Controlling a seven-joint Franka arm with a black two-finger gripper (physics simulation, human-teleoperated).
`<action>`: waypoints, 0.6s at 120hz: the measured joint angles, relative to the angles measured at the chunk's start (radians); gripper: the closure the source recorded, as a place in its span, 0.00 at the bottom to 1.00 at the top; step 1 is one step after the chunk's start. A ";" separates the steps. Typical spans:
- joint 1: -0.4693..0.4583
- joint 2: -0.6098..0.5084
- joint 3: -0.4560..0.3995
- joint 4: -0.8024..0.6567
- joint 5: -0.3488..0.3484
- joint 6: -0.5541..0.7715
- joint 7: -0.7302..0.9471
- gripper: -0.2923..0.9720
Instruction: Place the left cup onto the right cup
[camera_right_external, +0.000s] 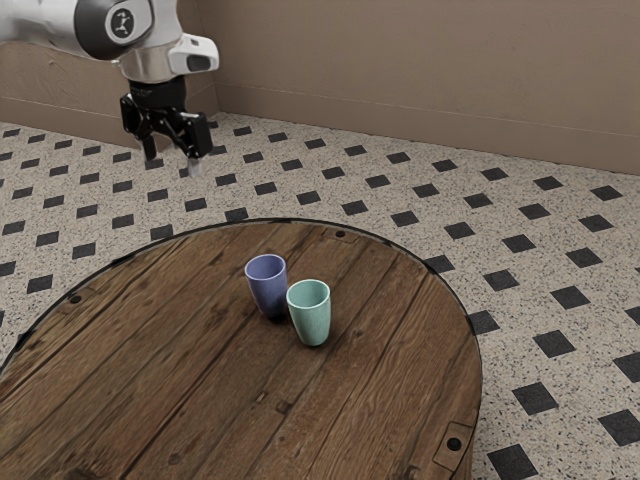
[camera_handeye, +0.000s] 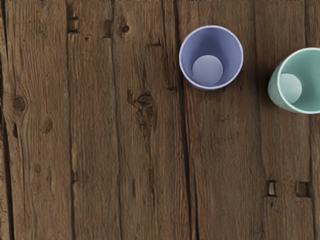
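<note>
A purple cup (camera_right_external: 266, 285) stands upright near the middle of the round wooden table (camera_right_external: 150, 380). Just to its right in the exterior view stands a green cup (camera_right_external: 309, 311), also upright, close beside it. My gripper (camera_right_external: 171, 162) hangs high above the table's far left side, well away from both cups, open with nothing between its fingers. From the wrist view I look straight down into the purple cup (camera_handeye: 211, 57) and the green cup (camera_handeye: 297, 80), both empty, on the table's planks (camera_handeye: 125, 150).
The table is a dark plank top with a metal rim (camera_right_external: 440, 285). Around it lies a speckled tiled floor (camera_right_external: 520, 220) with black diamonds, and a brown wall (camera_right_external: 420, 60) runs along the back.
</note>
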 joint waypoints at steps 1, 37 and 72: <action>0.001 0.000 0.000 0.000 0.000 0.000 0.000 0.23; 0.028 0.017 -0.065 -0.002 0.016 0.039 0.012 0.23; -0.009 0.109 -0.057 0.000 0.021 0.131 0.023 0.23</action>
